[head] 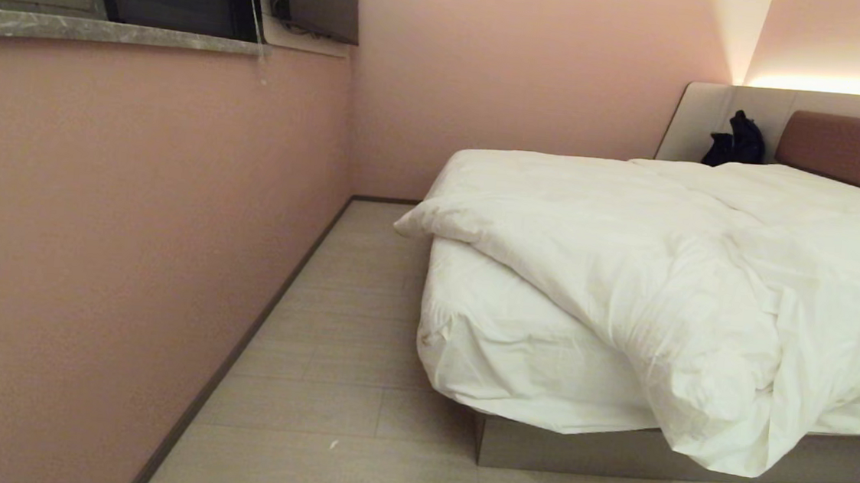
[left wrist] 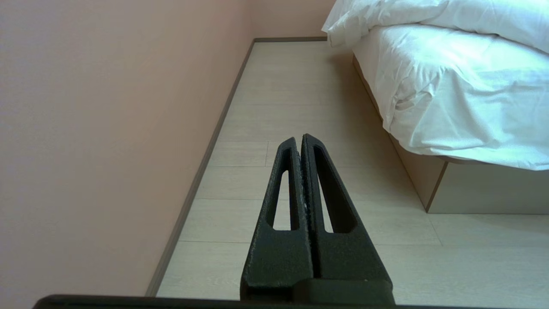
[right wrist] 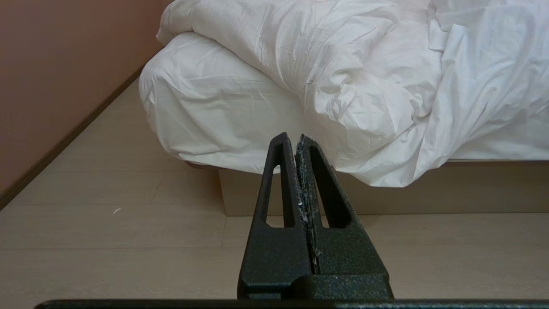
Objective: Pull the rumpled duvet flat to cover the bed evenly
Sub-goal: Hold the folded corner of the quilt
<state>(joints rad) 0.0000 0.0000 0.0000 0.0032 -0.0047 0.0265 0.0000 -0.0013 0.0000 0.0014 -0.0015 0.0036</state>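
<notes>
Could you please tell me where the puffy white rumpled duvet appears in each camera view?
Head view: puffy white rumpled duvet, right half, spilling over the foot edge.
Left wrist view: duvet, upper right corner.
Right wrist view: duvet, upper centre and right.
Shared landmark: sheeted mattress corner.

The duvet [head: 650,266] lies bunched on the bed [head: 613,448], overhanging its foot.

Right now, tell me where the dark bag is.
In the head view, the dark bag sits at the far right, at the head of the bed, against the pale grey surround beside the brown headboard.
</notes>
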